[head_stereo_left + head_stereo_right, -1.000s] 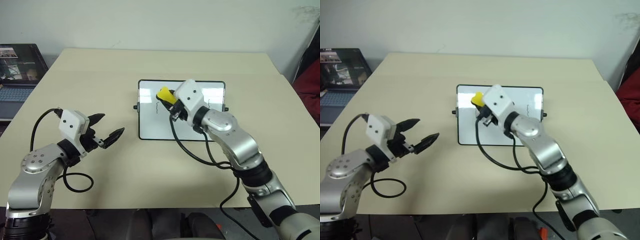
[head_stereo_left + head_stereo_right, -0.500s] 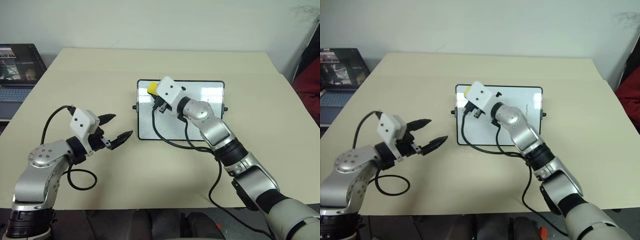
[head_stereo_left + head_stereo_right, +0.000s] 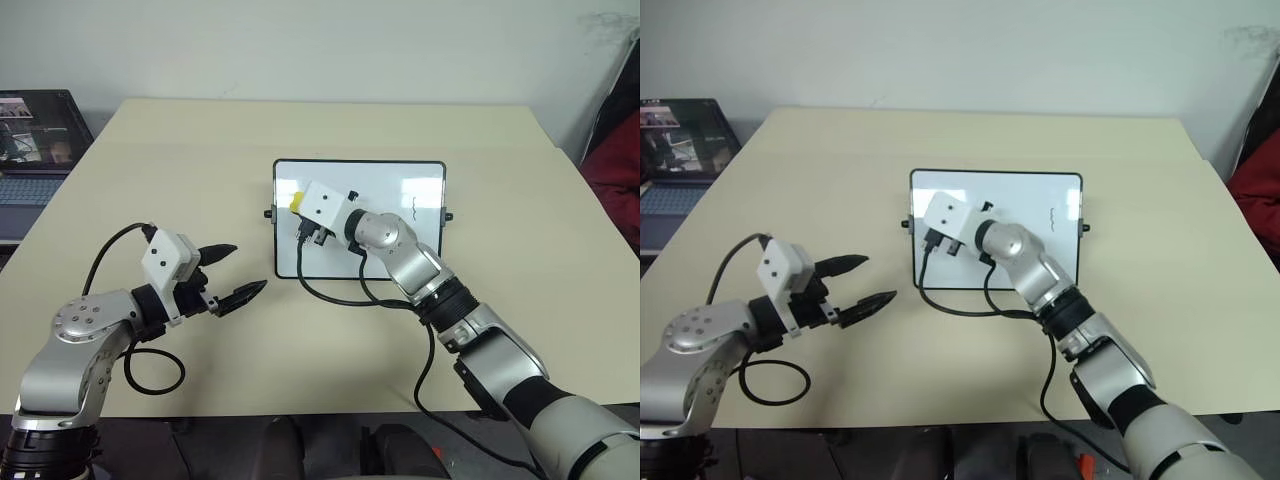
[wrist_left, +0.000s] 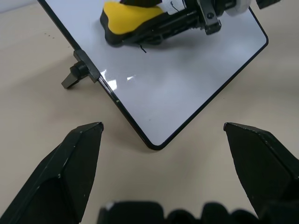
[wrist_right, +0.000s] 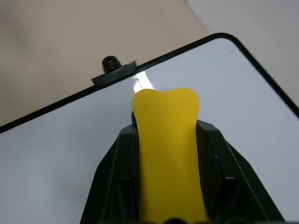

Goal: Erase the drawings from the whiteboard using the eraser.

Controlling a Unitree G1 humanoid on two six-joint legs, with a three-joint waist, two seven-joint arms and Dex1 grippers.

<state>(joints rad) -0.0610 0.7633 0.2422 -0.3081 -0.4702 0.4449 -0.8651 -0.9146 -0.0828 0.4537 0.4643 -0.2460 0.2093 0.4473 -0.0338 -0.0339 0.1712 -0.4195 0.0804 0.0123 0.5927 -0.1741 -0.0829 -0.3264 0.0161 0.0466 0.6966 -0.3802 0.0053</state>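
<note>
The whiteboard (image 3: pixel 400 245) lies flat in the middle of the table. My right gripper (image 5: pixel 167 130) is shut on the yellow eraser (image 3: pixel 298 203) and holds it low over the board's left part, near the left knob (image 5: pixel 111 63). In the left wrist view the eraser (image 4: pixel 133 16) sits dark face down on the board. Of the drawings, one squiggle (image 3: pixel 412 208) shows near the board's right edge, and a short stroke (image 4: pixel 141 48) peeks out beside the eraser. My left gripper (image 3: pixel 247 266) is open over bare table, just left of the board's near left corner.
An open laptop (image 3: pixel 35 150) sits off the table's far left corner. Something dark red (image 3: pixel 615 180) stands beyond the right edge. Black cables trail from both wrists across the table. Bare tabletop (image 3: pixel 180 150) surrounds the board.
My right gripper has swung the eraser from the board's upper middle to the left and down, close to the board's left edge. The left gripper has stayed open in about the same place.
</note>
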